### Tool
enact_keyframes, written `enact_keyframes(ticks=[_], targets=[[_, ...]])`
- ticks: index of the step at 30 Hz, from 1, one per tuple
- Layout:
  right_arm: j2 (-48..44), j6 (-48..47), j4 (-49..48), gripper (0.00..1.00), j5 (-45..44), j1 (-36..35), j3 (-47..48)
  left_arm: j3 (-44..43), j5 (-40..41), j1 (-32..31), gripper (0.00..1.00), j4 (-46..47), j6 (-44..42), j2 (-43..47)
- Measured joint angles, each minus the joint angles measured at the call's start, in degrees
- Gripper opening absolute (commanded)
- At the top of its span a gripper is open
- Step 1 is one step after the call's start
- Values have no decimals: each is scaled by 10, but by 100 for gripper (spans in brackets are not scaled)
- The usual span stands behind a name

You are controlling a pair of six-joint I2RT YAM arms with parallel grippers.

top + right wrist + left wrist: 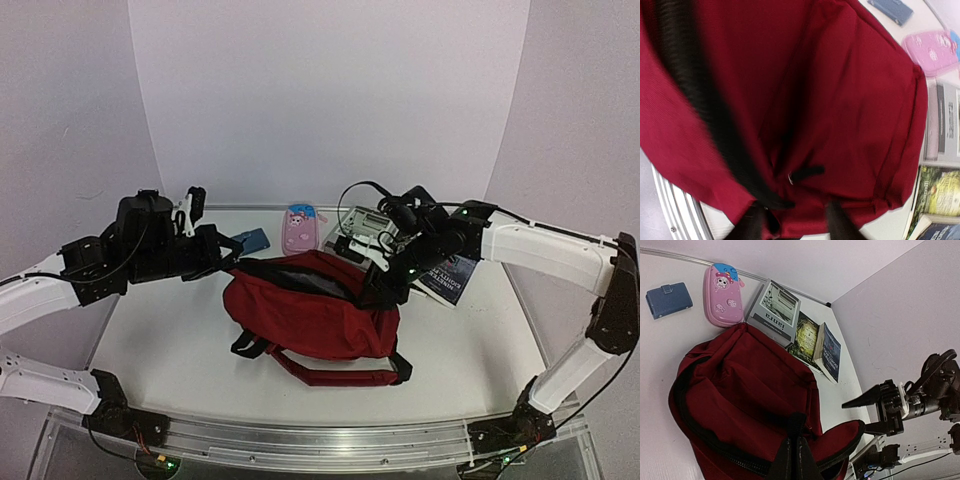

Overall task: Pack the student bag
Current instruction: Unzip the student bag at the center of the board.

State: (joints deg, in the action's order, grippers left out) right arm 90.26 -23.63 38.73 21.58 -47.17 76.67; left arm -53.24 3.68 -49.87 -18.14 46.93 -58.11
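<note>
Dark red fabric student bag [310, 315], left gripper [791, 450] clamped on rim, right gripper [794, 217] apart: one-sided hold may sag mouth shut.

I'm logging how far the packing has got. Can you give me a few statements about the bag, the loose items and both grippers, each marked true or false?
1. The left gripper is shut on the open rim of the student bag. True.
2. The pink pencil case is already inside the bag. False: it lies on the table beyond the bag.
3. The right gripper has its jaws apart, with nothing between them. True.
4. The blue wallet rests on top of the books. False: it lies flat on the table, with the pencil case between it and the books.
</note>
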Motion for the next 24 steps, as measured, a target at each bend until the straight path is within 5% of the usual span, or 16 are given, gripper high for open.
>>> enact_keyframes(ticks=[6,17,21,24], targets=[[0,43,44,94,63,2,77,-20,-21,-11,0,18,-12,-64],[61,140,12,92,86,-69,204,-51,-49,-21,0,42,-19,-103],[114,161,4,79,73,-92,218,-51,-51,-23,0,44,-19,-105],[141,172,0,48,58,-104,232,-51,-50,-25,0,48,-17,-105]])
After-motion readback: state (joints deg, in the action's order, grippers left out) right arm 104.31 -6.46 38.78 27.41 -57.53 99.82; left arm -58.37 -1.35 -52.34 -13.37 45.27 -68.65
